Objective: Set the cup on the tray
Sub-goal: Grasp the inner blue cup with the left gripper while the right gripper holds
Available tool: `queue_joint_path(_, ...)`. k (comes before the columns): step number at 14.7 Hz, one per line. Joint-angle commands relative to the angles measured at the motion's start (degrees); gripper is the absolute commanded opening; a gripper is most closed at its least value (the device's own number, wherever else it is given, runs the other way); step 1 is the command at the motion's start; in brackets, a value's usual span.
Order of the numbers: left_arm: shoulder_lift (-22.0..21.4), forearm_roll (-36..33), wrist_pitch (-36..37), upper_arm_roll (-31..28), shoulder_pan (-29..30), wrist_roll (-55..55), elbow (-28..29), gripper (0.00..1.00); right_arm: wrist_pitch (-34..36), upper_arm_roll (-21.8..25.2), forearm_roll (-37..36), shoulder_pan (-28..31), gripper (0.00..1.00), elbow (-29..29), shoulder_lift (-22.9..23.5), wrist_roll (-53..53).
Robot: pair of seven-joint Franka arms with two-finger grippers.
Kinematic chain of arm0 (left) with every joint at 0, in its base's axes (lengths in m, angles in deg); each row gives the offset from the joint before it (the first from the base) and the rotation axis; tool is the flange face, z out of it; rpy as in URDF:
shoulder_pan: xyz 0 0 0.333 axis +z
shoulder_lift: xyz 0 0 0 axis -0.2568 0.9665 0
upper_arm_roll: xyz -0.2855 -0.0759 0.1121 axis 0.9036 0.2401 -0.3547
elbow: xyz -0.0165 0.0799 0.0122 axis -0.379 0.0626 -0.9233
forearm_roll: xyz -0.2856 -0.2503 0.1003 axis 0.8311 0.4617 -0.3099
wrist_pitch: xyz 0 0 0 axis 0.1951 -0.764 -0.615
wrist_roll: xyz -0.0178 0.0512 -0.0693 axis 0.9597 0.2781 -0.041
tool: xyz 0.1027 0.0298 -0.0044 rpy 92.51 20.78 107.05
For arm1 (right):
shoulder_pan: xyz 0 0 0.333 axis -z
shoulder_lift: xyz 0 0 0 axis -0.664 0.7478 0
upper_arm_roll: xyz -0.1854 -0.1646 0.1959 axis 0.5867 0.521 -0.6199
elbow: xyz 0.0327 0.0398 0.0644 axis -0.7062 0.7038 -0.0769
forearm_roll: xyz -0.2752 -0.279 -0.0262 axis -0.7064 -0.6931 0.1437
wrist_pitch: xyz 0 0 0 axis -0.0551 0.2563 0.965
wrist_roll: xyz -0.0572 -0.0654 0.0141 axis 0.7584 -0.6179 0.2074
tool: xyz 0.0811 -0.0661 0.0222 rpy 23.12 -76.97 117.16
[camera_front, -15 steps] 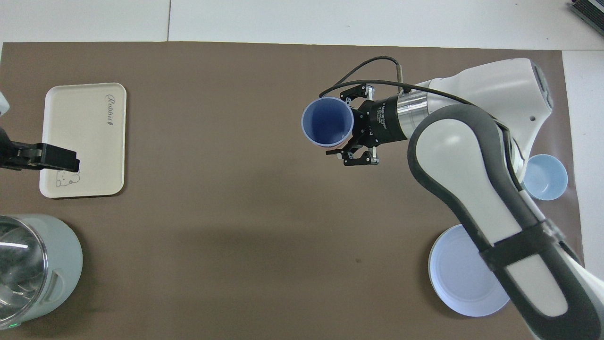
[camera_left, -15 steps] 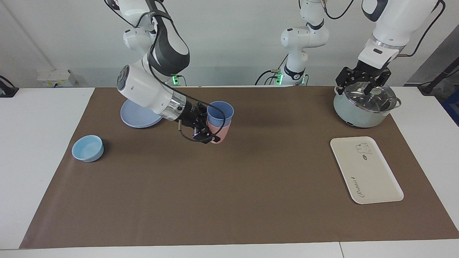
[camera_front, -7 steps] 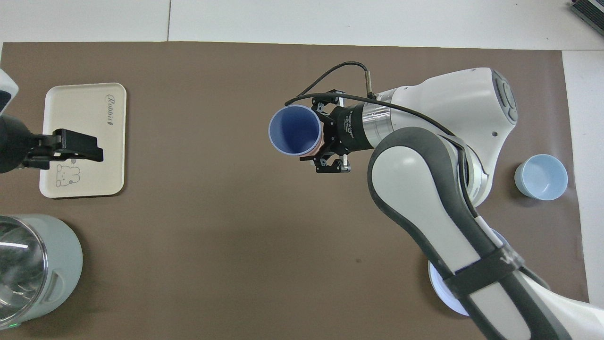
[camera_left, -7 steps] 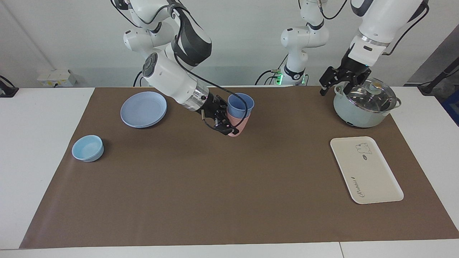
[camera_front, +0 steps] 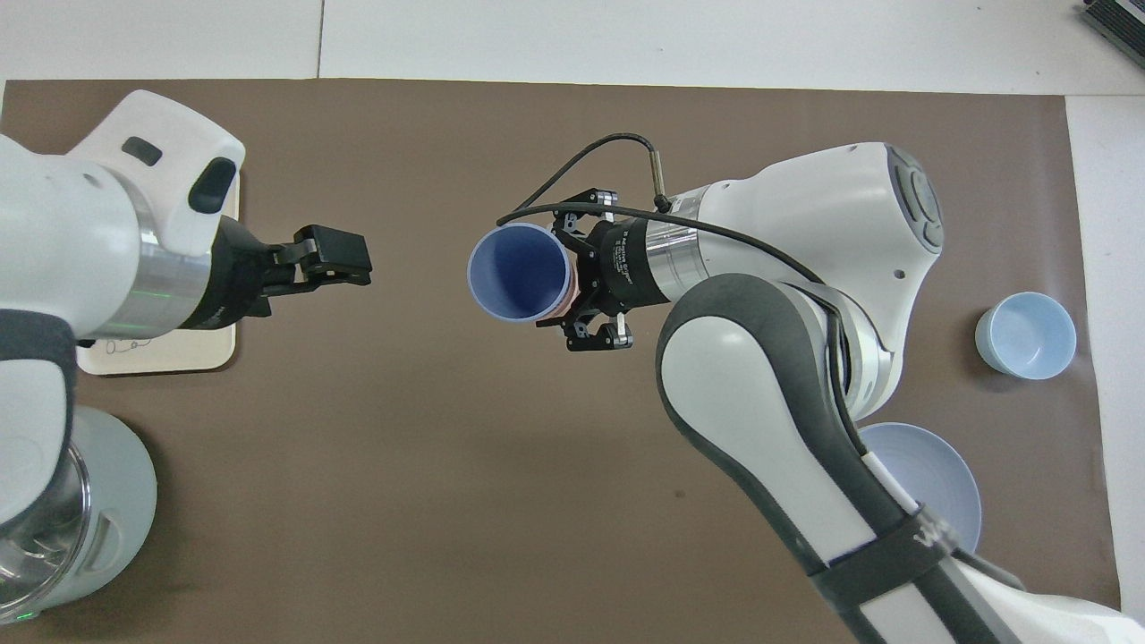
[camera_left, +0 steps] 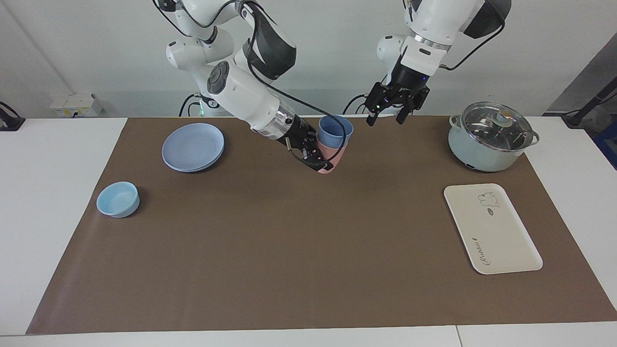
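Note:
The periwinkle-blue cup [camera_left: 335, 131] [camera_front: 519, 284] sits nested in a salmon-pink tumbler [camera_left: 332, 161] [camera_front: 566, 288]. My right gripper [camera_left: 315, 155] [camera_front: 577, 288] is shut on the pink tumbler and holds the tilted pair above the middle of the mat. My left gripper [camera_left: 387, 114] [camera_front: 333, 259] is open and empty, raised in the air beside the cups toward the left arm's end. The cream-white tray [camera_left: 491, 229] lies on the mat at the left arm's end. In the overhead view the left arm covers most of the tray [camera_front: 179, 353].
A pale green pot with a glass lid [camera_left: 491, 137] [camera_front: 54, 519] stands nearer to the robots than the tray. A round blue plate [camera_left: 193, 147] [camera_front: 939, 474] and a light-blue bowl [camera_left: 118, 199] [camera_front: 1024, 335] lie at the right arm's end.
My right gripper has lifted the nested cups and carried them toward the left arm's end. My left gripper has left the air above the tray and swung toward the cups.

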Motion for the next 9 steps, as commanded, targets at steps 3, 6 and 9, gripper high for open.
queue_joint_path(3,0.8,1.5,-5.1,0.1,-3.9,-6.8,0.2,0.87,1.1,0.0,-1.5,0.4,0.0,0.5,-1.2,1.6)
queue_joint_path(6,0.3,1.5,-11.8,0.2,-6.1,-7.9,4.8,0.76,1.1,0.0,-1.5,0.5,0.0,0.4,-1.2,1.5)
queue_joint_path(9,0.4,1.4,-12.6,0.2,-6.4,-7.7,5.6,0.61,1.1,0.0,-1.5,0.5,0.0,0.4,-1.2,1.5)
